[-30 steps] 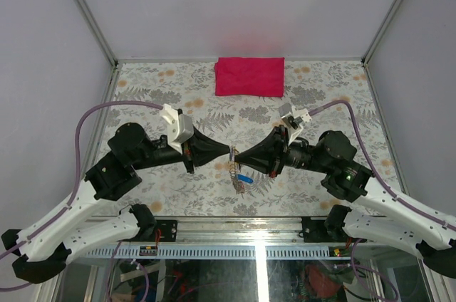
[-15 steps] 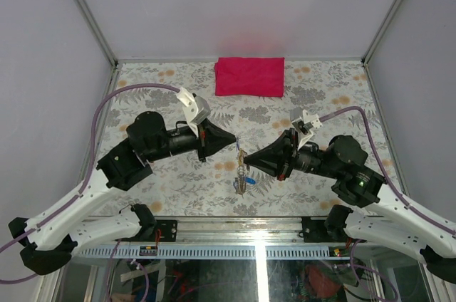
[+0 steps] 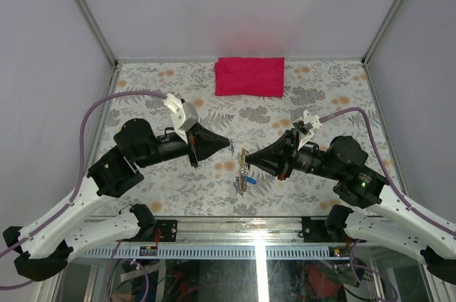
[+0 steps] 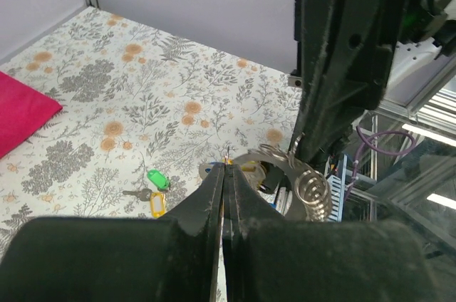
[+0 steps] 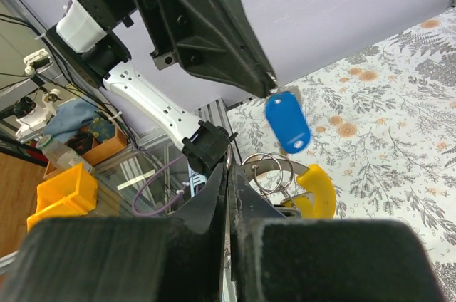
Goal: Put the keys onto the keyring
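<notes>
Flowery table (image 3: 157,95) lies below. Right gripper (image 3: 246,152) fingers squeeze the thin shiny keyring (image 5: 274,169), in front of the red cloth (image 3: 249,76). Little keys (image 3: 243,174) with a blue tag (image 5: 287,122) and a yellow tag (image 5: 317,189) bunch there. Left gripper (image 3: 231,147), pressed shut, is in front of that cloth too.

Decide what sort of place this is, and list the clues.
Probably a robotics lab test cell: a floral-covered table boxed in by plain grey panels, the left arm and right arm mounted at its near edge, and a yellow bin beyond.
</notes>
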You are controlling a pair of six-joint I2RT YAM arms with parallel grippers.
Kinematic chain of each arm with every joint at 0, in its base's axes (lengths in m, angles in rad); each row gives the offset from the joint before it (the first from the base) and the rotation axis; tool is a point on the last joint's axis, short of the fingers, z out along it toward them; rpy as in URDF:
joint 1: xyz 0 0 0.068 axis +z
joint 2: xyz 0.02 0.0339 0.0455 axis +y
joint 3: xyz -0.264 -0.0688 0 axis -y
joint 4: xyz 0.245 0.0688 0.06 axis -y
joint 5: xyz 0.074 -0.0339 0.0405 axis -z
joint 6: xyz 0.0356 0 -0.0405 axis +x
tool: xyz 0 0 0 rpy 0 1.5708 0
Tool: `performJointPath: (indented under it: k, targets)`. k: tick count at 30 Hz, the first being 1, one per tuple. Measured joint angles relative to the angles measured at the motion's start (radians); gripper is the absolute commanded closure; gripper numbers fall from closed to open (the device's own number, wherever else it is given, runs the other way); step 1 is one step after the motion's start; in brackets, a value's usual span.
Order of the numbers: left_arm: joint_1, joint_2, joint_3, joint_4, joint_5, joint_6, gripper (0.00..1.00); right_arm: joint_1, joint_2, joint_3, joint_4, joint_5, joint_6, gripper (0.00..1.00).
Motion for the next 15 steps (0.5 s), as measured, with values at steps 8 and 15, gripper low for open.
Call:
performJointPath:
  k: [8, 15]
  targets:
    - [0.0, -0.103, -0.053, 0.041, 0.065, 0.04, 1.0, 0.0, 0.047, 0.0, 0.099, -0.064, 0.051, 1.0]
    - [0.0, -0.116, -0.053, 0.052, 0.124, 0.061, 1.0, -0.006, 0.106, 0.0, 0.185, -0.155, 0.118, 1.0]
